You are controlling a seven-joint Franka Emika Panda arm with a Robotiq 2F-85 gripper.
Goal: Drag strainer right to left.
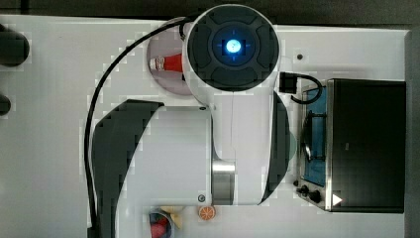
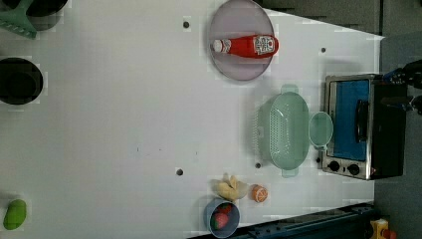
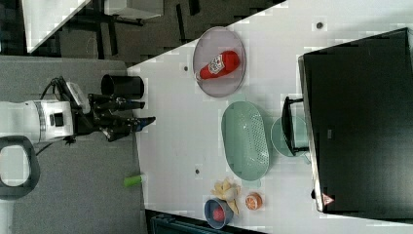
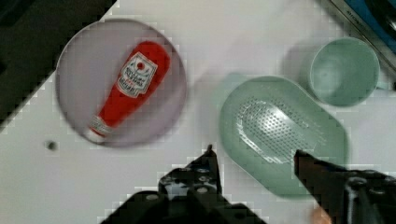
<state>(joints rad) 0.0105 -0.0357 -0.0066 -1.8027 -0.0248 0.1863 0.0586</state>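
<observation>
The fingers [image 4: 254,156] are spread wide, nothing held, high above the worktop [image 2: 124,124]; the strainer [image 4: 283,133] is seen beneath them, its long axis crossing the gap.

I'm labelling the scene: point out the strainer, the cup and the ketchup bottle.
strainer [image 2: 287,130]: left view, perforated centre.
cup [image 2: 320,130]: left view, inside of bowl.
ketchup bottle [image 2: 247,46]: left view, red body.

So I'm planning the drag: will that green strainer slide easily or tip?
The strainer looks like thin plastic, so probably light and stiff. Its wide oval base on the smooth white table should slide, not tip. It may nudge the cup beside it.
</observation>
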